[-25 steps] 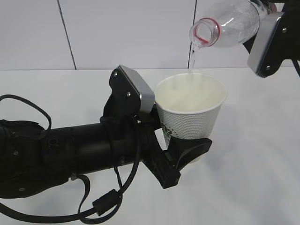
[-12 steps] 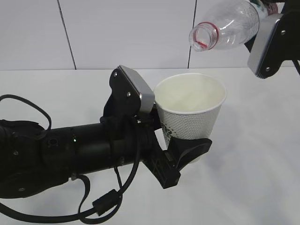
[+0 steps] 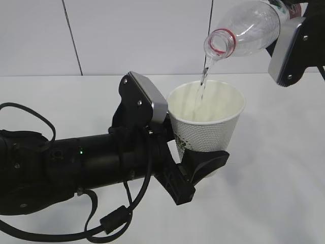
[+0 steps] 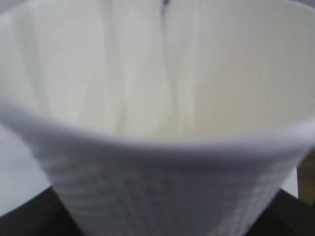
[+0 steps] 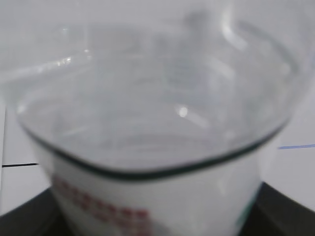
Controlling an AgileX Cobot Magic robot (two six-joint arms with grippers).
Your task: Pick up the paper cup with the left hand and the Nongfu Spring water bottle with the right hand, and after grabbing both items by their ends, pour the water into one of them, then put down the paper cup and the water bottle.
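Observation:
The white dimpled paper cup stands upright above the table, with my left gripper shut on its lower wall; one black finger wraps its front. In the left wrist view the cup fills the frame and the dark fingers show only at the bottom corners. The clear Nongfu Spring water bottle is tipped mouth-down at the upper right, held at its base end by my right gripper. A thin stream of water falls from its red-ringed mouth into the cup. In the right wrist view the bottle is close and blurred.
A white table lies under both arms, with a pale panelled wall behind. My left arm and its loose cables take up the lower left. The right arm's grey plate hangs above the cup's right side.
The stream ran one second ago and stopped half a second ago. Now the mouth has dipped and water runs into the cup again. The cup has stayed in place.

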